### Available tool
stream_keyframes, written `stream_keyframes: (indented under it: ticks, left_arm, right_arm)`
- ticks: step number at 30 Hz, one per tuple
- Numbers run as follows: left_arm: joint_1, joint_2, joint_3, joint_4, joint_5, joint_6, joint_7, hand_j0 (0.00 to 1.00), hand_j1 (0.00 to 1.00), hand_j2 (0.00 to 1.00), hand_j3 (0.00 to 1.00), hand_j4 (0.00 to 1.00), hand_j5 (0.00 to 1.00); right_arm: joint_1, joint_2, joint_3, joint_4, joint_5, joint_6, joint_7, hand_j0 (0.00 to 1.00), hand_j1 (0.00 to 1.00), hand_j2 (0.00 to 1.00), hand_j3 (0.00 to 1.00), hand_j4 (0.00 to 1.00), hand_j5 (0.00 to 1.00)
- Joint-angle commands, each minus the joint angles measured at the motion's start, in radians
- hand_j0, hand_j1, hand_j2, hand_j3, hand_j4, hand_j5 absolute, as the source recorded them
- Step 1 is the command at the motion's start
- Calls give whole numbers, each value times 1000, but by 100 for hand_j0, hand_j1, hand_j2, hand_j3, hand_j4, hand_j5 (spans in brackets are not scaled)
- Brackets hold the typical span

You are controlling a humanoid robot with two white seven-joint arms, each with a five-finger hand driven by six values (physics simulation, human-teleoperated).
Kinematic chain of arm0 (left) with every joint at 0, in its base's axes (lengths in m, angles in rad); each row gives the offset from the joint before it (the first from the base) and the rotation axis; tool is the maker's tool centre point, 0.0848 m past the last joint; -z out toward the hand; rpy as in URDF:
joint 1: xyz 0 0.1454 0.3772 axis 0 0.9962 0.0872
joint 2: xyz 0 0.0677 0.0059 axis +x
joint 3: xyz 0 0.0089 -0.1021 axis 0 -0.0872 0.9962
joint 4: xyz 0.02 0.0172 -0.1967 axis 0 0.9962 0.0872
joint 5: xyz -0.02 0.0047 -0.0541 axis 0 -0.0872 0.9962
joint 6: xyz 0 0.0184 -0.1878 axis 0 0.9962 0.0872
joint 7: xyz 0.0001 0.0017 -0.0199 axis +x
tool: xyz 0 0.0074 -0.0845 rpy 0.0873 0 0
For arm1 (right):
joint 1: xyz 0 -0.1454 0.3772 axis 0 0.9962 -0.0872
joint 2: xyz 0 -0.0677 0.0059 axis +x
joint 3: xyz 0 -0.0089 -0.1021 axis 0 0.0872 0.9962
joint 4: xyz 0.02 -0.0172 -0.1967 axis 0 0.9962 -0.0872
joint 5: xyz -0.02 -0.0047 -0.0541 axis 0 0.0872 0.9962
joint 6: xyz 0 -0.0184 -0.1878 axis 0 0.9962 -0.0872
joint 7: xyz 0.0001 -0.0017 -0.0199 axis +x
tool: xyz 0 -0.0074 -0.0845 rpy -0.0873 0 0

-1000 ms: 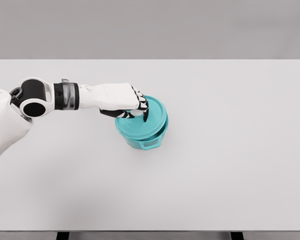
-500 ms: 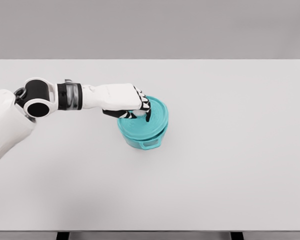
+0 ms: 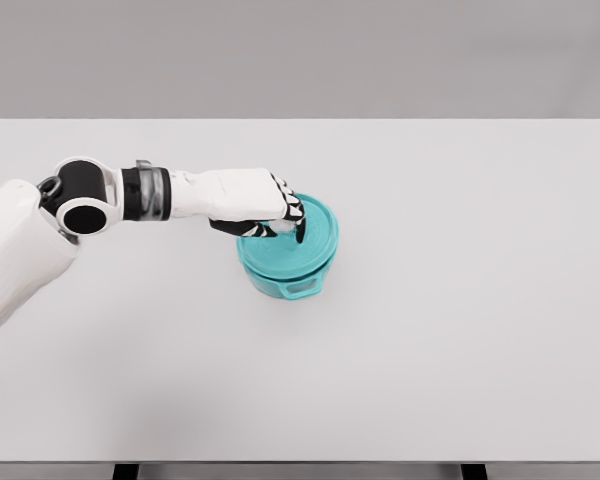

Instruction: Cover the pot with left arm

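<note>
Lid on the pot, mid-table.
I see my left hand (image 3: 270, 215) reaching in from the left, fingers curled, pinching the knob of the teal lid (image 3: 305, 240), which sits atop the teal pot (image 3: 290, 278).

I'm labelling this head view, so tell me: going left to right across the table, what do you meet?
Left arm → left hand, gripping the lid → teal lid on the teal pot → bare white table. The hand overlaps the lid's left part; the pot sits directly under the lid.
</note>
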Motion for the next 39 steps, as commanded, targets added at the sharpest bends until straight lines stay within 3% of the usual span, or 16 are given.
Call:
stream_keyframes:
  ticks: [1, 39]
  left_arm:
    - [0, -1, 1, 1, 5, 3, 0, 62, 62, 62, 62, 62, 62]
    - [2, 9, 12, -14, 9, 3, 0, 70, 70, 70, 70, 70, 70]
  right_arm:
    - [0, 0, 0, -1, 0, 0, 0, 100, 100, 100, 100, 100, 100]
    - [0, 0, 0, -1, 0, 0, 0, 100, 100, 100, 100, 100, 100]
